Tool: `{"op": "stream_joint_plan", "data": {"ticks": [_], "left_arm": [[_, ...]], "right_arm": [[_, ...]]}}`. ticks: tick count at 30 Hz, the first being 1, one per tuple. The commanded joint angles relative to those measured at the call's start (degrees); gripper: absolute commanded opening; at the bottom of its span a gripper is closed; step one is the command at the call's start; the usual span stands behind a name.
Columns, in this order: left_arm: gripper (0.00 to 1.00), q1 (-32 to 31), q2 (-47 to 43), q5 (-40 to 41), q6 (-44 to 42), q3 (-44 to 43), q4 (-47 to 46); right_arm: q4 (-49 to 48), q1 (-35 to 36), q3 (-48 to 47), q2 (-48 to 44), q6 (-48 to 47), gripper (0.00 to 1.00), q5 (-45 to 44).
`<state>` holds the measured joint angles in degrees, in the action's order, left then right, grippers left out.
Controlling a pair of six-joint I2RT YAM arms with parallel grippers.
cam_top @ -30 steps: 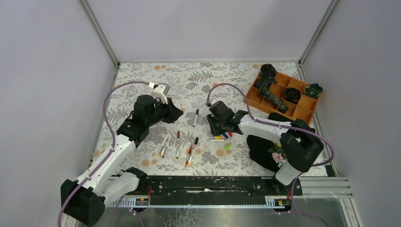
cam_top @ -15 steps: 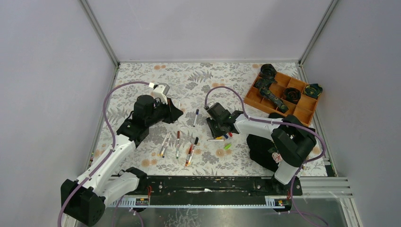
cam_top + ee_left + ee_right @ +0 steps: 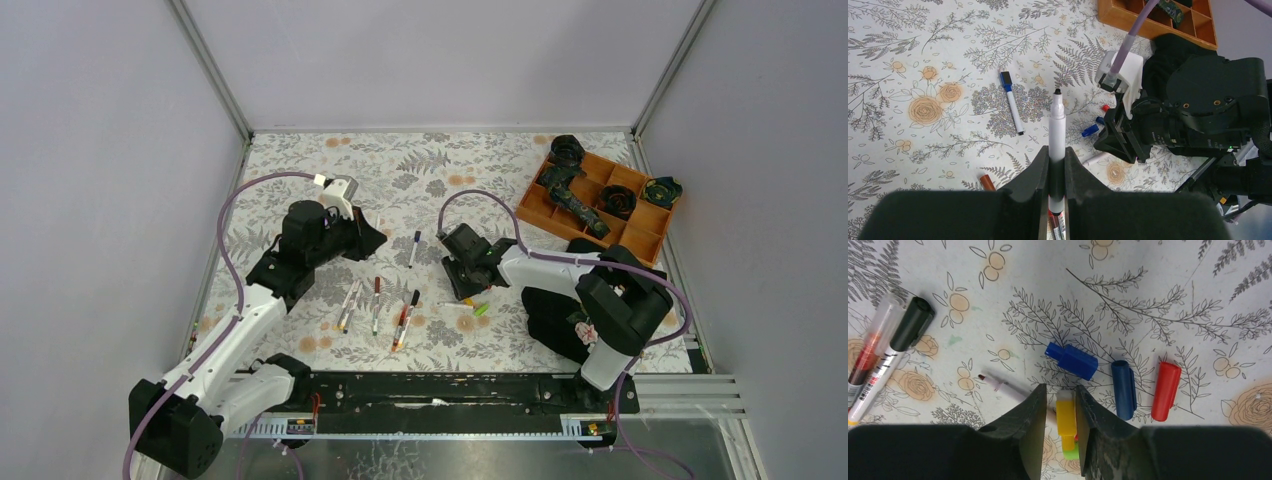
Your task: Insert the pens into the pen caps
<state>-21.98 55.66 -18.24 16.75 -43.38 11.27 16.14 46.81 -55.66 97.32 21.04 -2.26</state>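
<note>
Capping looks barely begun: no pen is seen seated in a loose cap. The left gripper (image 3: 1057, 156) hangs above the table (image 3: 300, 160), its jaws pinching a white pen (image 3: 1057, 122) by the barrel, with the black tip bare and pointing away. The right gripper (image 3: 1060, 389) is down at the cluster of caps. Its jaws stand partly spread astride the yellow cap (image 3: 1066, 417), with a sliver of gap on one side, so I judge it not yet clamped.

Left to do: grasp that cap, join it with the held pen, then repeat for the rest. Two blue caps (image 3: 1072, 360) and a red cap (image 3: 1165, 390) lie loose just beyond, and more pens (image 3: 375, 305) lie between the arms.

In the way, a thin pen (image 3: 998, 384) runs under the jaws beside the yellow cap, and a green cap (image 3: 1070, 455) touches its near end. Either could be caught in the grip. An orange tray (image 3: 645, 222) sits well apart at the far right.
</note>
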Motion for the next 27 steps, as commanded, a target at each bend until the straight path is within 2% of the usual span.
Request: {"op": "stream_joint_plan", "data": {"ticks": [1, 17, 20, 27], "left_arm": [[0.00, 0.6, 0.0, -1.3, -0.8, 0.1, -1.7], [0.00, 0.9, 0.5, -2.0, -0.6, 0.1, -2.0], [0.00, 0.9, 0.6, -2.5, -0.6, 0.2, -2.1], [0.00, 0.6, 0.3, -6.8, 1.8, 1.8, -3.8]], "right_arm": [[1.6, 0.0, 0.0, -1.8, 0.2, 0.33, 0.8], [5.9, 2.8, 0.4, -1.8, -3.6, 0.40, -1.2], [6.0, 3.2, 0.6, -1.6, -3.9, 0.37, -2.5], [8.4, 3.9, 0.1, -1.1, -2.1, 0.19, -8.8]]}}
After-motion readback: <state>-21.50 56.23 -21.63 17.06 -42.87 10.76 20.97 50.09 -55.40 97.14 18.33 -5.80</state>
